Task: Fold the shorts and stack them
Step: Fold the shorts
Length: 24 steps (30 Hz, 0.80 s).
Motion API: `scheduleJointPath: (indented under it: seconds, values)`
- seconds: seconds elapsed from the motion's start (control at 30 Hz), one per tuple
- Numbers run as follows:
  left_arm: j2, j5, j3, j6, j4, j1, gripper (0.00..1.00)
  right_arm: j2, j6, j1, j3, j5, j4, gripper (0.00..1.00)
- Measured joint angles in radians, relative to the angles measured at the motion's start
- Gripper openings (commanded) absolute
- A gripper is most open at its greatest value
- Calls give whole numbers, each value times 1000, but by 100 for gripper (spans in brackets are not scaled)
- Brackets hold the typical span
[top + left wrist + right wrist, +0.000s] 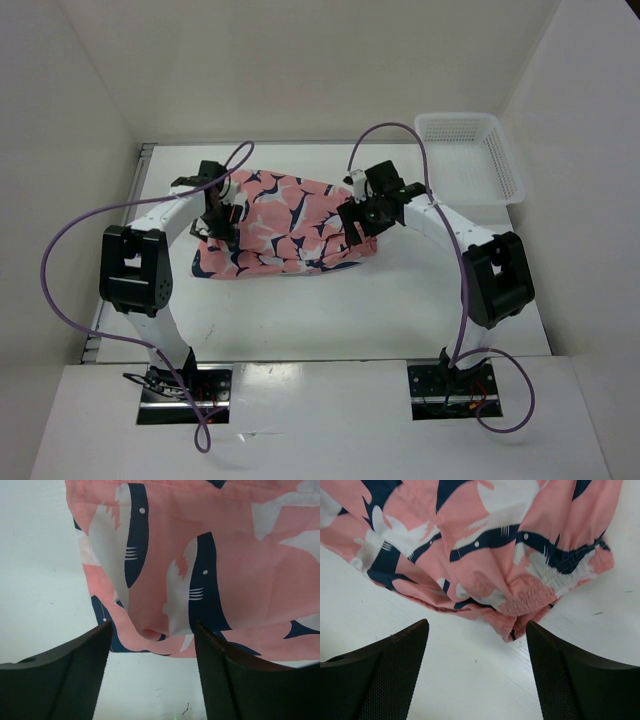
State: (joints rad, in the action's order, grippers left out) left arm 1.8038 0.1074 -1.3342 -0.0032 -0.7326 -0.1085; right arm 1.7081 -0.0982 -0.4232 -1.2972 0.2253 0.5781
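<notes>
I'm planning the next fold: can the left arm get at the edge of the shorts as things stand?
Likely yes. The left gripper is open right at the edge of the shorts, a raised fold between its fingers; only table lies nearby and nothing blocks it.

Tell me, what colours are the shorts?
The shorts are salmon pink with a navy-and-white shark-like print; the left wrist view shows it best.

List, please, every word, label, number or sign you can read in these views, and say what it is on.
There are none.
The shorts carry only a navy and white print, with no lettering.
The white basket shows no label that can be made out.
</notes>
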Motion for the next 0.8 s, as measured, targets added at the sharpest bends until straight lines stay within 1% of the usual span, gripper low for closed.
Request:
scheduleJointPath:
  seconds: [0.03,0.07,0.13,0.17,0.2,0.27,0.33,0.4,0.43,0.47,0.53,0.57,0.6,0.73,0.77,0.8]
  values:
    - [0,-2,2,-1,1,0,69,0,1,0,7,-1,4,89]
    - [0,-9,7,-1,5,0,62,0,0,0,12,-2,7,91]
    - [2,-27,17,-1,3,0,54,0,-3,0,15,-4,6,91]
    - [8,-36,19,-1,2,0,46,0,-5,0,15,-4,5,91]
    - [13,-44,19,0,2,0,42,0,-7,0,15,-3,3,91]
    - [32,-58,19,0,3,0,36,2,-13,0,16,-3,-2,91]
    - [53,-64,19,0,2,0,29,10,-22,0,16,-4,-3,88]
    - [69,-64,20,-1,2,0,22,22,-30,0,16,-4,-5,82]
    - [73,-64,21,-1,3,0,15,29,-32,0,18,-4,-8,80]
    - [75,-63,24,0,6,0,12,34,-34,0,22,-4,-13,77]
    - [76,-61,28,0,7,0,6,44,-38,0,35,-3,-21,75]
    - [77,-61,28,0,9,0,2,49,-37,0,41,-3,-25,73]
    - [77,-60,29,0,11,0,0,55,-37,0,47,-3,-31,71]
    - [77,-51,29,0,17,0,0,73,-26,0,52,-13,-58,70]
    - [77,-50,29,0,17,0,0,77,-20,0,52,-26,-68,75]
    - [77,-48,28,0,17,0,0,82,-12,0,53,-35,-79,77]
